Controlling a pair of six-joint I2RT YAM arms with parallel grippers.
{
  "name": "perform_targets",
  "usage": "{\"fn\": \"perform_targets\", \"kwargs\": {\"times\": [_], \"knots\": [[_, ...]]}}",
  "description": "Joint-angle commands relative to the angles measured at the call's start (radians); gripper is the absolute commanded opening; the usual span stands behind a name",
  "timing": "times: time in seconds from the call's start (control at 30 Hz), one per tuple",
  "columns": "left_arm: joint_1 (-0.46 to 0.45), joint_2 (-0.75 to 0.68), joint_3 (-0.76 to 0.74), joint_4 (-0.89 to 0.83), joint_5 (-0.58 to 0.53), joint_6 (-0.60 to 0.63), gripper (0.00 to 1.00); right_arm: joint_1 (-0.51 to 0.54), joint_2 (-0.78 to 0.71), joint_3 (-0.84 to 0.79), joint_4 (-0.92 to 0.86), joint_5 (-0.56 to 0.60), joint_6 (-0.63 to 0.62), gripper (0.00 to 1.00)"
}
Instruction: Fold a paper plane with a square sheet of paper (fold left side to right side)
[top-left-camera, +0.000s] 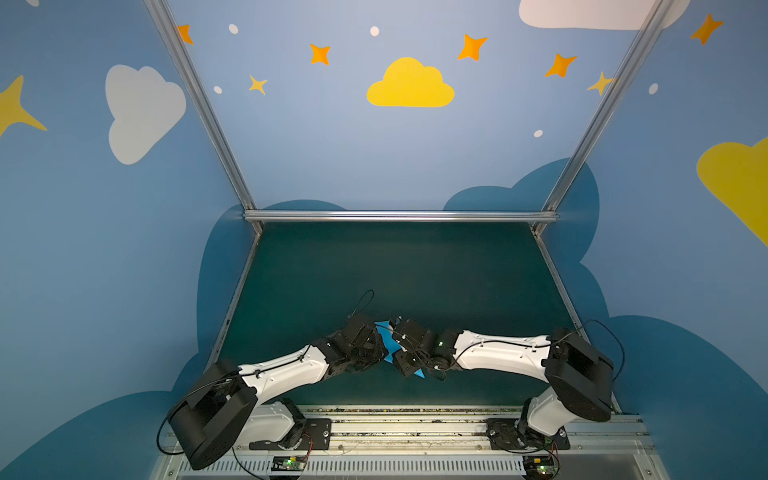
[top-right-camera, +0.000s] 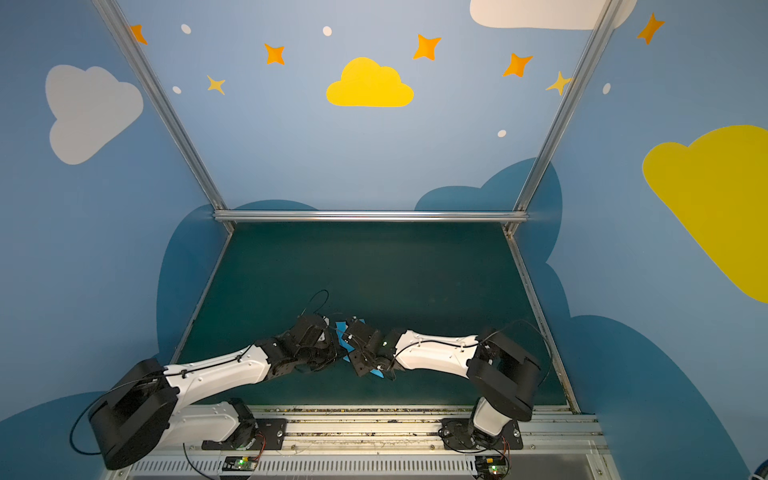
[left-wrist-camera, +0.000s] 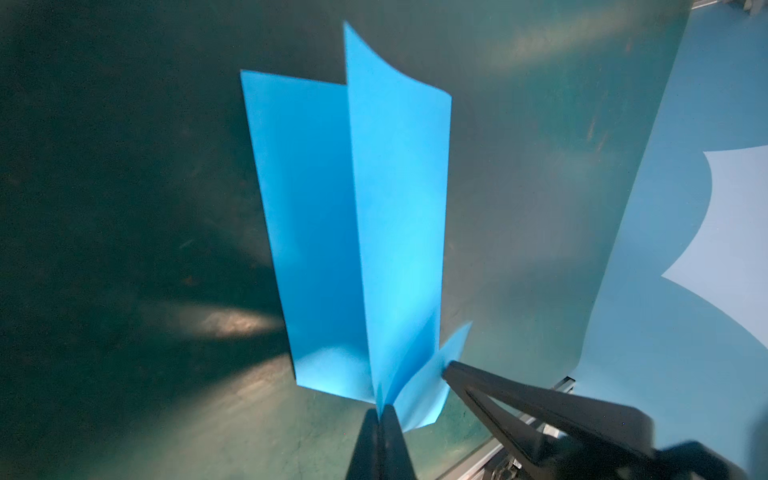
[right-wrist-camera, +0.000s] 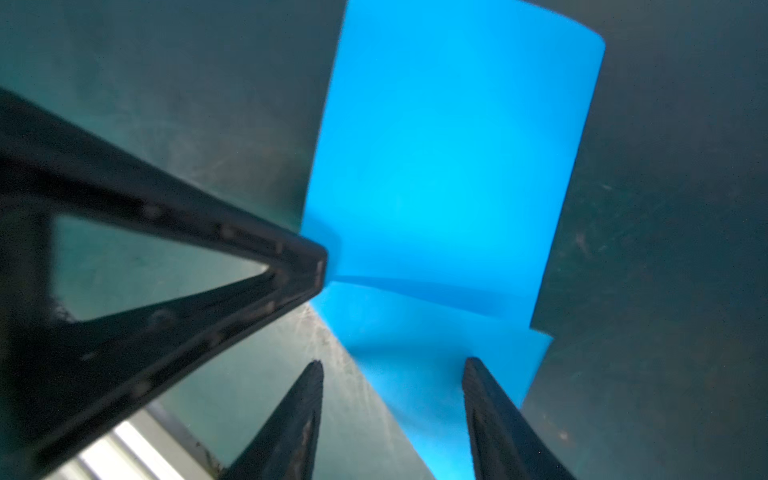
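Near the front edge of the counter, about midway between its left and right edges: the square sheet of paper, bright sky-blue, plain and unmarked. The item was found partly folded. One panel was laid flat on the counter, and a second panel was raised upright along a straight crease, with its free corner curled. In both top views the sheet was largely hidden beneath the two wrists, and only slivers of blue were seen between them.

Left pincer: the jaws were closed tight, and the near end of the raised panel was pinched between them.

Right pincer: the jaws were held apart and nothing was clamped. One fingertip was placed over a low corner of the sheet, the other over bare counter just beside it.

Both pincers were positioned close together at the same end of the sheet.
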Motion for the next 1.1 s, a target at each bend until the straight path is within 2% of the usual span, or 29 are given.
{"fn": "perform_targets", "kwargs": {"times": [0.0,0.33,0.73,0.9,1.07], "knots": [[0.010,-0.016,0.007,-0.006,0.015,-0.004,0.04,0.008,0.029,0.014,-0.015,0.025,-0.011,0.52],[0.023,-0.015,0.007,-0.003,0.026,0.002,0.04,0.007,0.042,0.002,-0.001,0.020,0.003,0.46],[0.034,-0.017,0.004,-0.007,0.036,0.010,0.04,0.008,0.042,-0.026,0.010,0.040,0.013,0.31],[0.043,-0.020,0.009,-0.013,0.044,0.019,0.04,0.008,0.038,-0.044,0.013,0.059,0.015,0.31],[0.050,-0.014,0.016,-0.015,0.058,0.029,0.04,0.008,0.024,-0.061,0.015,0.091,0.015,0.43]]}}
